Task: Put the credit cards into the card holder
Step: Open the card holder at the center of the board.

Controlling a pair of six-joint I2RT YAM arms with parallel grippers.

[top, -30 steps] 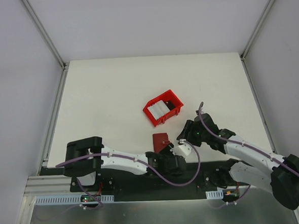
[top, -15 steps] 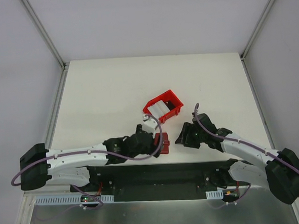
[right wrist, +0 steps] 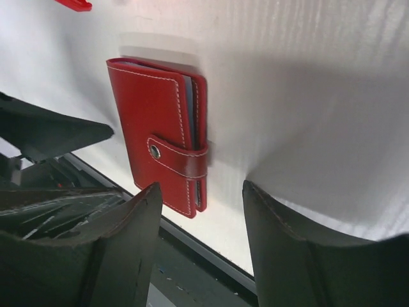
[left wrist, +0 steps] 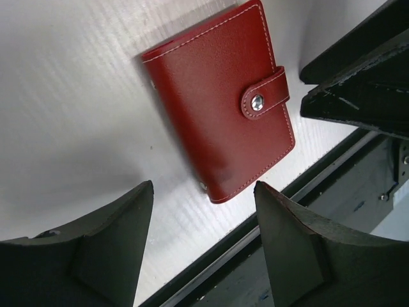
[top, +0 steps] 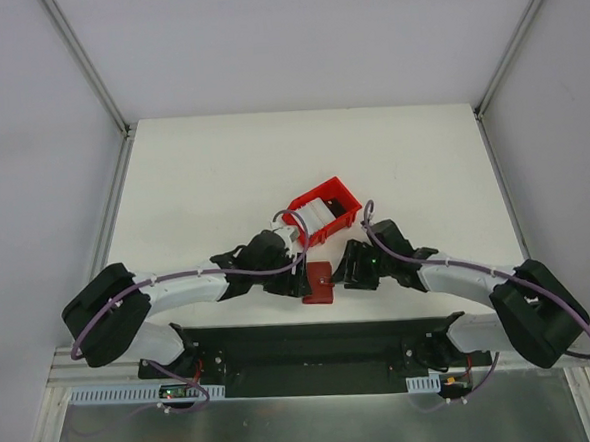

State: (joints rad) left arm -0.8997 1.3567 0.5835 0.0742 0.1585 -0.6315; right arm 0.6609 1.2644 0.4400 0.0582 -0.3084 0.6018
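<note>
The card holder is a red wallet lying flat near the table's front edge, folded and with its tab snapped across. In the left wrist view the card holder lies beyond my left gripper, which is open and empty. The right wrist view shows the card holder just ahead and to the left of my open right gripper. From above, the left gripper and right gripper flank the wallet. Whitish credit cards stand in the red bin.
The red open-topped bin sits just behind the two grippers, close to the left wrist. The black base rail runs along the table's front edge, right below the wallet. White enclosure walls stand on both sides and at the back.
My left arm has swung out from the near edge to the wallet's left side, and its jaws have opened. My right gripper has moved left, up to the wallet. The wallet has barely shifted.
</note>
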